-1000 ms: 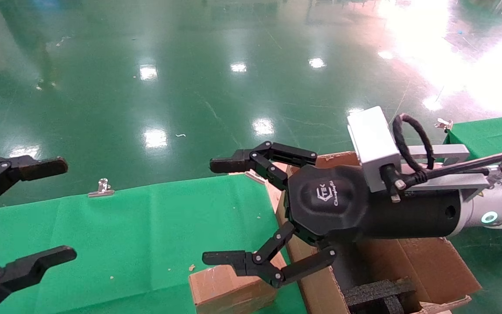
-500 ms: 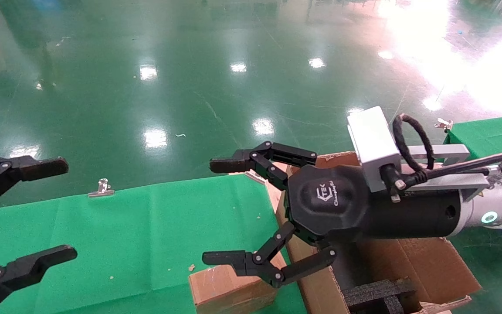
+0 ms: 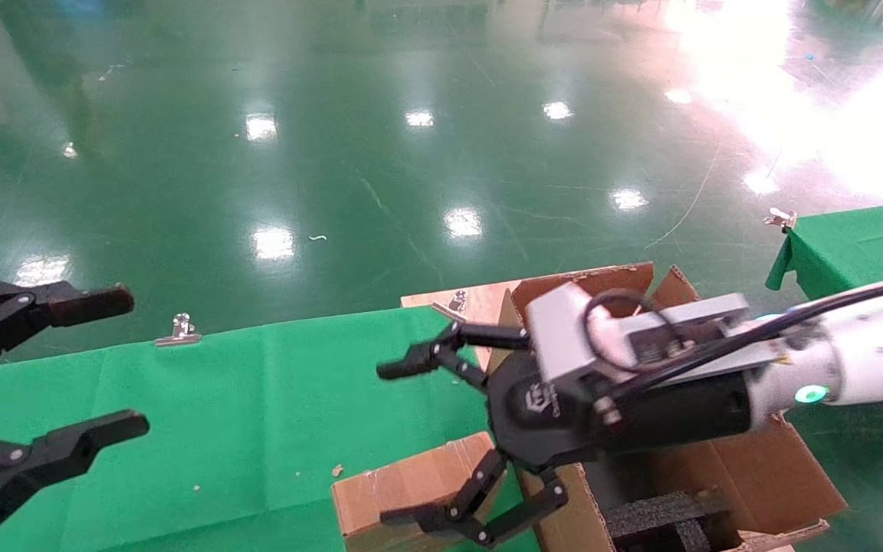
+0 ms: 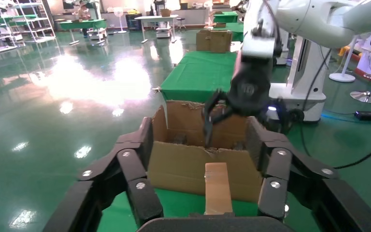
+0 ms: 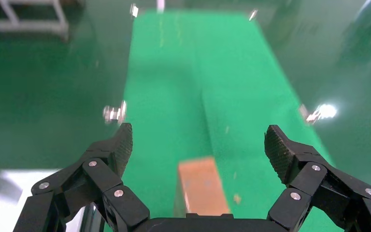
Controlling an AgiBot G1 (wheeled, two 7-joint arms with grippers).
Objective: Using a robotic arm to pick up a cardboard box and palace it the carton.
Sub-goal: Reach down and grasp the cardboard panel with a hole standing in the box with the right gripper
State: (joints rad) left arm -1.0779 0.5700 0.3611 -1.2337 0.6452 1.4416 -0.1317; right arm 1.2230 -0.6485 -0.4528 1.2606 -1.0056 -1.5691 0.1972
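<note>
Since lowered: right gripper, splayed.

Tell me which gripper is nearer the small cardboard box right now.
Right. The right gripper hangs open over the cardboard box, beside the carton. The left gripper sits open across the green cloth.

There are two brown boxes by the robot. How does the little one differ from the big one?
The small flat brown cardboard box is far smaller than the large brown corrugated carton. The small box is closed and lies on the green cloth; the carton stands on the table's bare wooden end with its flaps up, black foam inside. The right hand, open, is near the small box. Both are plain brown cardboard.
</note>
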